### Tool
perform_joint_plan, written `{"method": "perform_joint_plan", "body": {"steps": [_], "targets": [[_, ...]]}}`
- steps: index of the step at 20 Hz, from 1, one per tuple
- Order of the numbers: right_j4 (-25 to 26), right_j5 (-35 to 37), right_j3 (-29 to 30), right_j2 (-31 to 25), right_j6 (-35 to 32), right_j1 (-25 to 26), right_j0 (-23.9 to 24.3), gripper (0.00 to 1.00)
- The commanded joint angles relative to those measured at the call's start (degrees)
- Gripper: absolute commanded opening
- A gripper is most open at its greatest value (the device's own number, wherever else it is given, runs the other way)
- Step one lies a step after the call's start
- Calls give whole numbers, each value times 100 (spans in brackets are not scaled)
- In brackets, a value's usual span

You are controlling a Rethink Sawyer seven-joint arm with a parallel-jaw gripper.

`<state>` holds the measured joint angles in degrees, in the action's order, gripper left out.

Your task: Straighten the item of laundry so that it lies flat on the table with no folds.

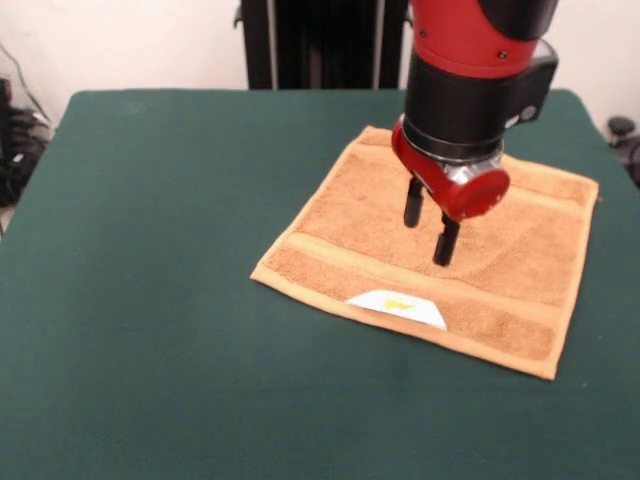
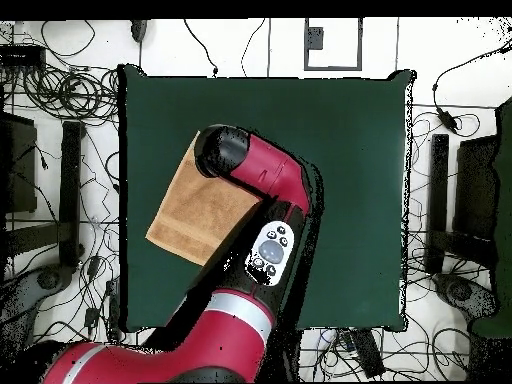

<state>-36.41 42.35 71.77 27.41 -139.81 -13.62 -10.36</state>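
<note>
The tan-orange towel (image 1: pixel 440 255) lies spread open on the dark green table (image 1: pixel 170 260), right of centre in the front view, with only a slight wrinkle near its middle. Its white label with a yellow mark (image 1: pixel 398 306) lies at the near edge. My gripper (image 1: pixel 429 229) hangs over the towel's near edge, its two black fingers (image 1: pixel 413 203) apart and empty, tips just above the cloth. In the overhead view the arm covers part of the towel (image 2: pixel 190 210) and hides the gripper.
The towel lies near one side of the table (image 2: pixel 350 200). Black stands and several cables surround the table (image 2: pixel 70 180). A dark stand rises behind the table's far edge in the front view (image 1: pixel 320 40).
</note>
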Motion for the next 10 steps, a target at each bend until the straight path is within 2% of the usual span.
{"method": "perform_joint_plan", "body": {"steps": [1,5,10], "targets": [[341,81,882,-687,-503,-109,-254,100],[609,-54,1279,-622,-242,-470,-302,100],[968,-335,1539,-594,-125,-645,-266,100]]}}
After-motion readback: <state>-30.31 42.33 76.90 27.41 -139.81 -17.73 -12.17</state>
